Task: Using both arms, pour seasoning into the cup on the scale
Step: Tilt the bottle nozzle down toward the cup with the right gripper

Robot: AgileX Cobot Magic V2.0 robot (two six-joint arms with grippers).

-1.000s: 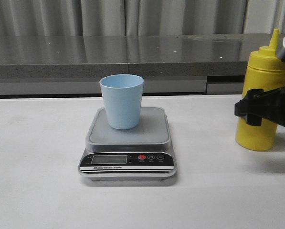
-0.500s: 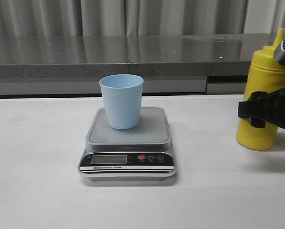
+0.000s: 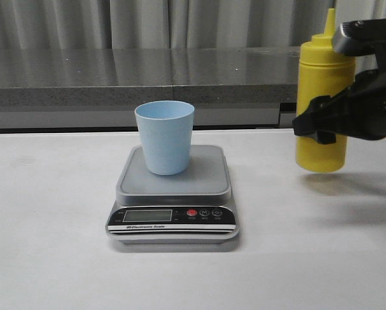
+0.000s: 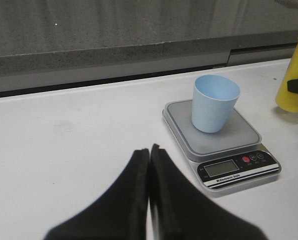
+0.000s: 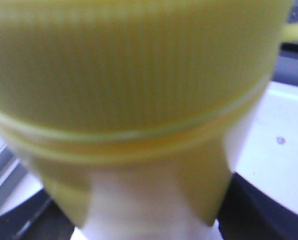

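The pale blue cup stands upright on the silver-grey scale in the middle of the table. My right gripper is shut on the yellow seasoning bottle and holds it upright, lifted clear of the table, to the right of the scale. The bottle fills the right wrist view, the fingers on both sides of it. My left gripper is shut and empty, over the table to the left of the scale and cup.
A grey stone counter ledge runs along the back of the white table, with curtains behind it. The bottle's edge shows at the far right of the left wrist view.
My right gripper has lifted the seasoning bottle off the table and carried it up and left, toward the scale. The cup, the scale and the left gripper have not moved.
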